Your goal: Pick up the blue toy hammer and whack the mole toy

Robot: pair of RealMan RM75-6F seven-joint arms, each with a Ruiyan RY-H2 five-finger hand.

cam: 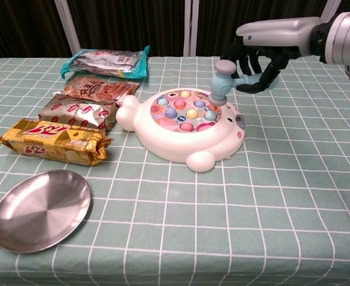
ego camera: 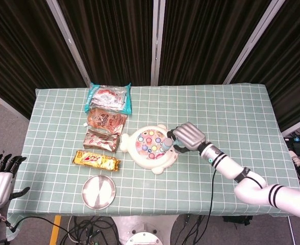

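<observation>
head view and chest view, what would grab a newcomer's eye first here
First the right hand gripping the blue toy hammer, its head poised at the right edge of the white mole toy in the middle of the checked table. Then the row of shiny snack packets to the toy's left, with a steel plate at the near left corner.

The head view looks steeply down from high above the near edge, taking in the whole checked worktop [ego camera: 231,107] with the dark curtains [ego camera: 114,41] beyond and floor at the sides. The chest view sits low and close at the near edge, facing across the worktop toward the curtains. Both share the mole toy [ego camera: 151,148], snack packs [ego camera: 105,120] and metal plate [ego camera: 98,191].
</observation>
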